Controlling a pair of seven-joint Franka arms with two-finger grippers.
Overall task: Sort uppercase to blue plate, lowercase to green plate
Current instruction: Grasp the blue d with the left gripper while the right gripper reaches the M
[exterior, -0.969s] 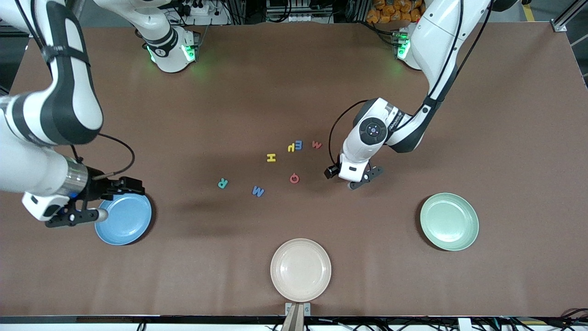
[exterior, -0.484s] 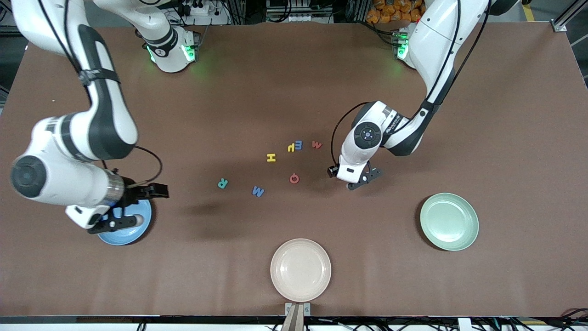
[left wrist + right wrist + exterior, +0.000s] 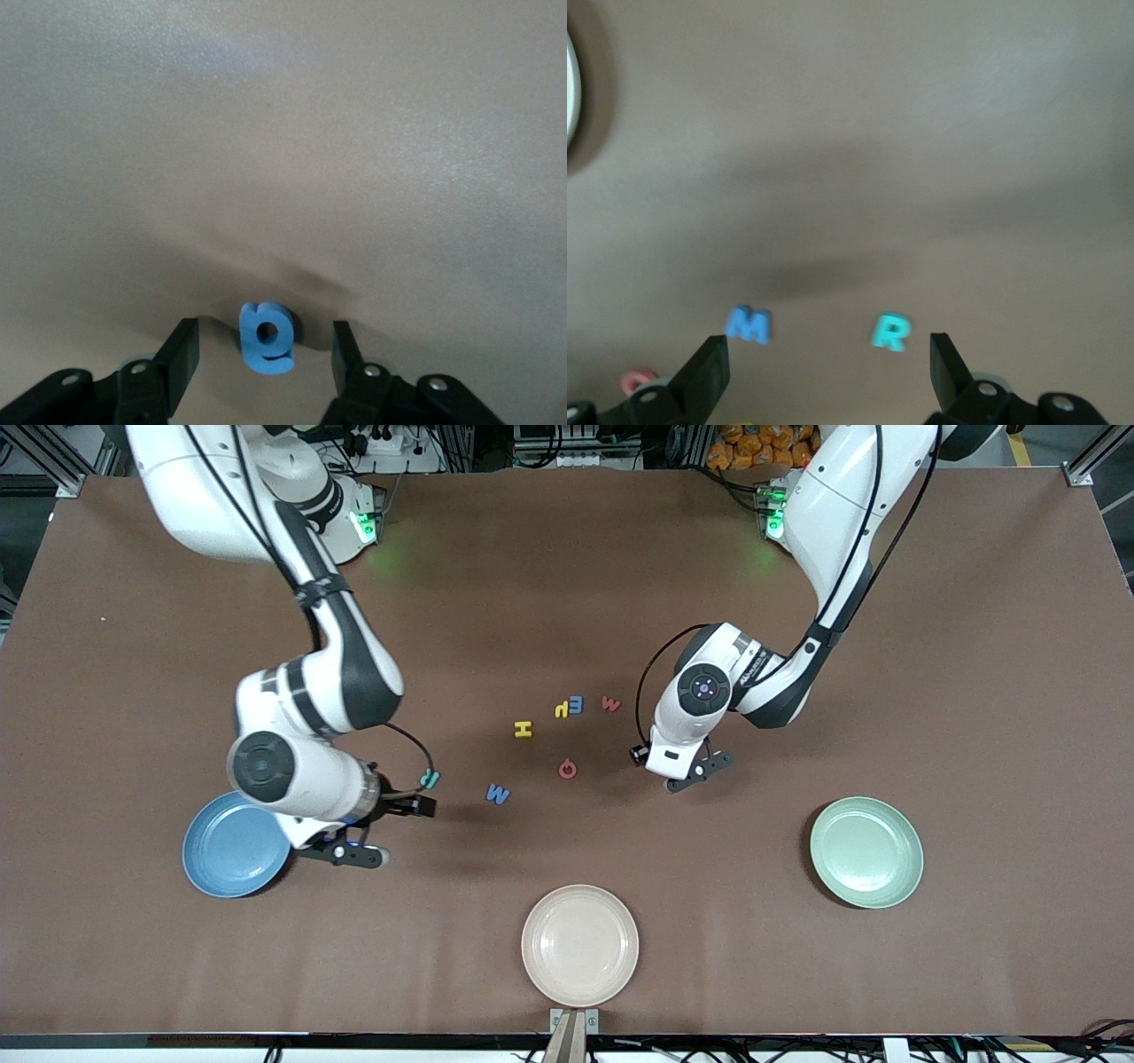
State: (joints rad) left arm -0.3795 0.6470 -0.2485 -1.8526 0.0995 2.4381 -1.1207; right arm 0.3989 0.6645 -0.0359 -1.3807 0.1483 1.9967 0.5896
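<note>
My left gripper point(image 3: 689, 773) is down at the table, toward the left arm's end from the red O point(image 3: 568, 769). In the left wrist view a blue rounded lowercase letter point(image 3: 266, 336) stands between its fingers point(image 3: 182, 354), with a gap on each side, so the left gripper point(image 3: 263, 361) is open. My right gripper point(image 3: 390, 831) hangs open beside the blue plate point(image 3: 226, 850), close to the teal R point(image 3: 430, 779) and blue M point(image 3: 498, 794). The R point(image 3: 891, 332) and M point(image 3: 749, 324) show ahead of the right gripper point(image 3: 826, 372). The green plate point(image 3: 866, 852) holds nothing.
Yellow H point(image 3: 524, 729), yellow h point(image 3: 561, 709), a blue E point(image 3: 576, 704) and a red m point(image 3: 611, 703) lie in a loose cluster mid-table. A cream plate point(image 3: 579, 945) sits at the edge nearest the front camera. The right arm's cable partly covers the R.
The right arm has swung from over the blue plate toward the R and M. The left gripper's fingers have narrowed around the blue letter.
</note>
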